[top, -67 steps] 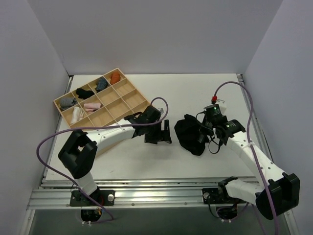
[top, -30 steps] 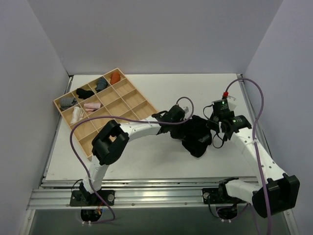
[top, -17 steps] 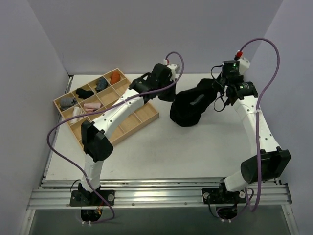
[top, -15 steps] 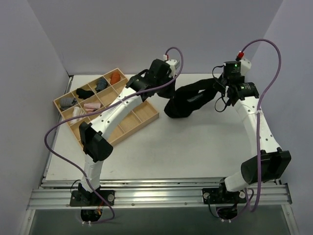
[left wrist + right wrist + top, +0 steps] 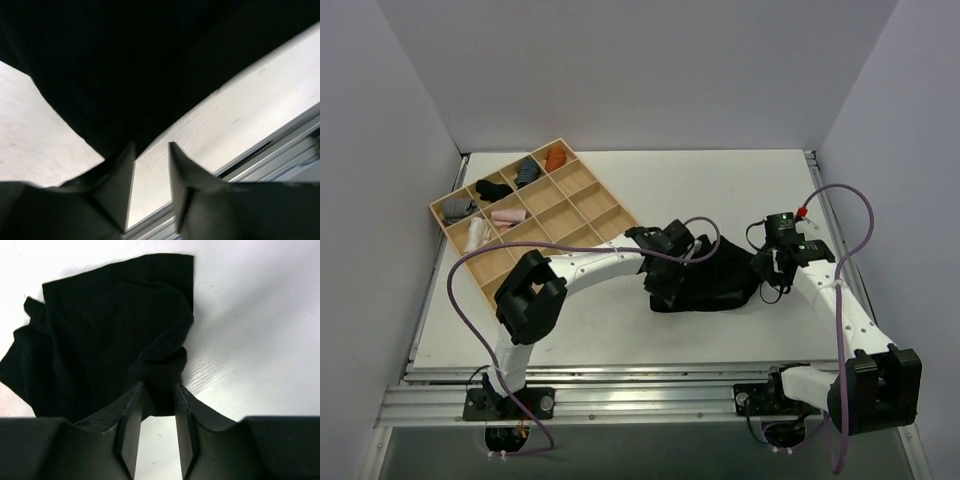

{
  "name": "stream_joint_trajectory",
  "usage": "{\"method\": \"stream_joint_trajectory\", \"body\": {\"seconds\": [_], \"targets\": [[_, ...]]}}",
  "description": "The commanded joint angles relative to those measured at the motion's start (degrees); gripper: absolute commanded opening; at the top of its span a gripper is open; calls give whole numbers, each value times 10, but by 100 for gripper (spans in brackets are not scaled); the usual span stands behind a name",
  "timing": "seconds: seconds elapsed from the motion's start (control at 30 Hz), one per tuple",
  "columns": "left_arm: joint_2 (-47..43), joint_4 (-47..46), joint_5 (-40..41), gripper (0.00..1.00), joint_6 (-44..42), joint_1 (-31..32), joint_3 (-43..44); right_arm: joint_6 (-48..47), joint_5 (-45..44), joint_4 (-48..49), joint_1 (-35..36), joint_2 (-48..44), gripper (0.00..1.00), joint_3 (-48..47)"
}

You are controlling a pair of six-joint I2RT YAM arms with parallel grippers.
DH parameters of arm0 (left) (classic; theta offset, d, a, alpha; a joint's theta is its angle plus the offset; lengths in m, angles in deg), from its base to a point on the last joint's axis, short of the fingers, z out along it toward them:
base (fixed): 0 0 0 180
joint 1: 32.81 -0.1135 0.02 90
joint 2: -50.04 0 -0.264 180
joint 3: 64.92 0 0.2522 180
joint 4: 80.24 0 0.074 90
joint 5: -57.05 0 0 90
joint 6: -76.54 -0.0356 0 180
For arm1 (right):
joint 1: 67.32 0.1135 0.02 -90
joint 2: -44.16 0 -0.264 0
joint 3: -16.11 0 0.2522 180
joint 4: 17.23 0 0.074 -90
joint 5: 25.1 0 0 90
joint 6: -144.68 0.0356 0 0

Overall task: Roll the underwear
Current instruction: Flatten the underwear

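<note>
— At the right gripper: fingertips set narrowly and opening just above a bunched corner of the plain black soft-fabric underwear. Letting go, by the look of it.

— And at the left gripper?

— Narrow gap there too, with bare white table visible through it and the cloth edge right at the tips. Cannot tell whether pinching a hem or sitting just clear of it.

— Lying where?

— Down on the table between both grippers, a little right of centre. Rumpled, not flat. Apart from the compartmented wooden tray at the far left.

— So how to do this well?

— Probably best to flatten first: draw the two ends gently apart, low over the surface, until smooth. Then let go, take one straight edge and turn it over itself in small, tight turns. Pin the opposite side with the other gripper. Avoid lifting high; likely to sag and refold.
</note>
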Motion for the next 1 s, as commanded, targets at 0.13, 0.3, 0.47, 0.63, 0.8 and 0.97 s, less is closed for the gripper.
{"method": "stream_joint_trajectory", "body": {"seconds": [0.13, 0.3, 0.47, 0.63, 0.8, 0.97], "targets": [[-81, -74, 15, 74, 52, 12, -53, 43, -52, -45, 0, 6, 39, -49], [-93, -55, 32, 86, 72, -23, -60, 53, -36, -43, -5, 18, 43, -41], [-103, -66, 8, 85, 94, -55, -102, 61, -10, -35, -15, 41, 44, 5], [-109, -116, -38, 84, 99, -66, -142, 43, 13, -32, -25, 48, 45, 29], [-110, -164, -78, 84, 110, -69, -191, 38, 30, -27, -36, 29, 50, 64], [-114, -233, -109, 83, 132, -75, -231, 21, 45, -8, -41, 29, 50, 86]]}}
